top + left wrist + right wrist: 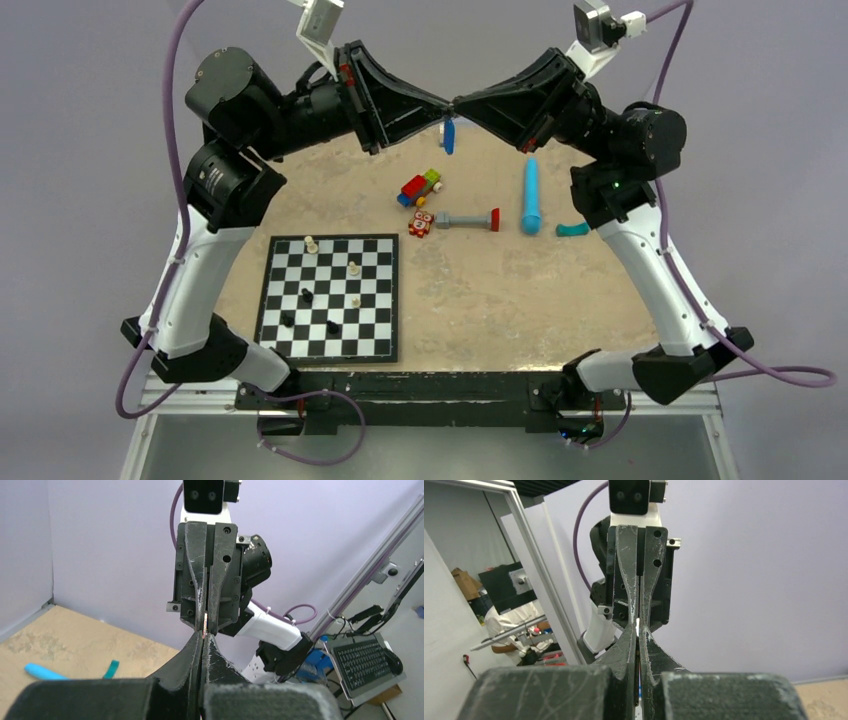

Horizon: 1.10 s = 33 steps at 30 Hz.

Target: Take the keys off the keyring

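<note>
The left gripper (446, 102) and right gripper (463, 103) meet tip to tip in the upper middle of the overhead view, raised above the table (500, 300). Both are pinched closed. The keyring (448, 136) hangs just below their meeting point, its blue tag pointing down. In the left wrist view a thin metal sliver (205, 624) shows between the right gripper's fingers, too small to tell ring from keys. A chessboard (330, 297) lies at lower left.
</note>
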Tool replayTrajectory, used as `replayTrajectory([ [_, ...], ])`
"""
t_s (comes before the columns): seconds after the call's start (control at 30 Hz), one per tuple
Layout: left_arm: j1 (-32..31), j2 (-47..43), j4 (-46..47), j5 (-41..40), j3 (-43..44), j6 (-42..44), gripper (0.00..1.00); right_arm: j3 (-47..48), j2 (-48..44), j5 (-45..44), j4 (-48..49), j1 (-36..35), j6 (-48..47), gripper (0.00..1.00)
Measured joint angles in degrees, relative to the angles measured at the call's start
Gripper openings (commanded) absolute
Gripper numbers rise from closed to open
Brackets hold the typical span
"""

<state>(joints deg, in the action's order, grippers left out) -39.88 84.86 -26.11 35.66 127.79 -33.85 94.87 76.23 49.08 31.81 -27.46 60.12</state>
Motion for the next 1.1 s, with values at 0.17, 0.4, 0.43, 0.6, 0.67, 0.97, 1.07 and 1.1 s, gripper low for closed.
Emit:
replayTrajectory([
  [0.17,0.0,0.57,4.17,-2.58,0.39,-2.25,0.0,2.51,2.69,-2.16,4.63,0.04,3.04,0.0],
  [0.4,-0.11,0.59,7.52,-5.88,-0.22,-3.13,0.0,3.8,4.26,-4.66,7.34,0.11,5.07,0.0],
  [0.43,-0.22,0.5,7.96,-6.23,-0.46,-3.17,0.0,3.8,4.31,-4.81,7.65,0.11,5.33,0.0],
  [0.6,-0.46,-0.46,9.92,-7.43,-2.49,-3.67,0.14,3.3,4.33,-5.33,8.92,0.09,6.23,0.0],
  [0.67,-0.46,-0.5,10.25,-7.52,-2.86,-3.74,0.47,2.75,4.15,-5.66,9.03,0.09,6.29,0.0],
  [0.97,0.22,-4.22,5.35,-11.19,-5.05,0.59,0.71,-4.17,-2.45,-2.19,2.95,-0.2,2.32,0.0],
  [1.07,0.98,-7.17,1.68,-11.93,-5.84,3.19,0.66,-6.6,-5.99,-1.2,0.07,0.15,0.24,0.0],
  [1.1,1.27,-8.04,0.42,-11.87,-5.81,3.96,0.63,-7.13,-7.1,-0.66,-1.05,0.2,-0.48,0.0],
])
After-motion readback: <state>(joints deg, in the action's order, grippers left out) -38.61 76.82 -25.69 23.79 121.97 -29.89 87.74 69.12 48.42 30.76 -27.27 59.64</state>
